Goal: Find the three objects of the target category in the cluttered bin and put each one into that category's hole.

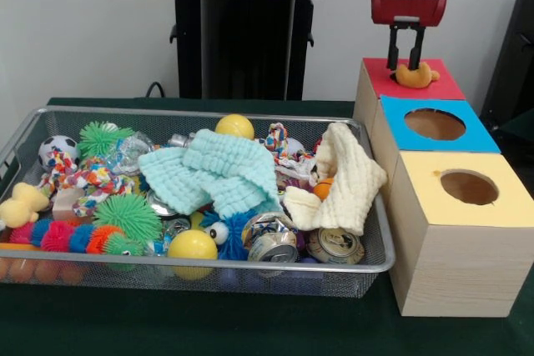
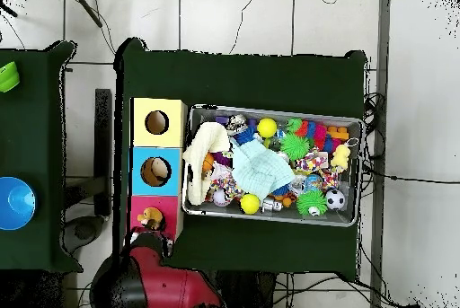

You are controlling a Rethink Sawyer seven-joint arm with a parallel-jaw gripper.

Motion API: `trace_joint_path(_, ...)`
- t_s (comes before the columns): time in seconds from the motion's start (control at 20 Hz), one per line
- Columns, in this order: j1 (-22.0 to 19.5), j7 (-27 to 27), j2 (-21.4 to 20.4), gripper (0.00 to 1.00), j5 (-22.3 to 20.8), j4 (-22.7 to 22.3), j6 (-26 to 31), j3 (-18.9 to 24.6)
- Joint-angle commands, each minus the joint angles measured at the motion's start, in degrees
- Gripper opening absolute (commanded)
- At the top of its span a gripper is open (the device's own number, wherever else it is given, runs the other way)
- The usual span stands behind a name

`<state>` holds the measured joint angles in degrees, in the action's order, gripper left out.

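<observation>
A wide silver wire-mesh bin (image 1: 371,263) brims with clutter at nine o'clock of three pale wooden boxes, where the red-and-black gripper (image 1: 406,62), fingers spread and released, hangs over the red-topped box's round hole (image 1: 399,75) at twelve o'clock, a small orange toy animal (image 1: 416,76) resting there.

Red pincer (image 1: 406,58), black fingers (image 1: 394,45)

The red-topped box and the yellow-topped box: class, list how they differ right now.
The red-topped box has an orange-yellow toy sitting in its hole; the yellow-topped box shows an empty hole. In the front view the red-topped box stands farthest back, right under the gripper, while the yellow-topped box stands nearest the camera. Both have pale wooden sides and one round hole.
</observation>
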<state>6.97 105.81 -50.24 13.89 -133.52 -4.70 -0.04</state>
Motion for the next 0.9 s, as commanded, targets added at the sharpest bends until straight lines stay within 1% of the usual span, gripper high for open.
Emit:
trace_joint_path(0.05, -0.3, 7.6, 1.5, 1.0, -2.2, -0.5, 5.6, 4.6)
trace_joint_path(0.3, -1.2, 7.3, 1.6, 1.0, -3.0, -0.8, 5.0, 4.9)
trace_joint_path(0.65, -0.5, 7.4, 1.6, 1.0, -3.0, -0.4, 5.2, 4.1)
trace_joint_path(0.75, -0.3, 7.2, 1.7, 1.0, -2.9, -0.1, 5.5, 3.8)
trace_joint_path(0.9, 1.0, 6.4, 1.7, 1.0, -3.0, 0.7, 5.6, 1.9)
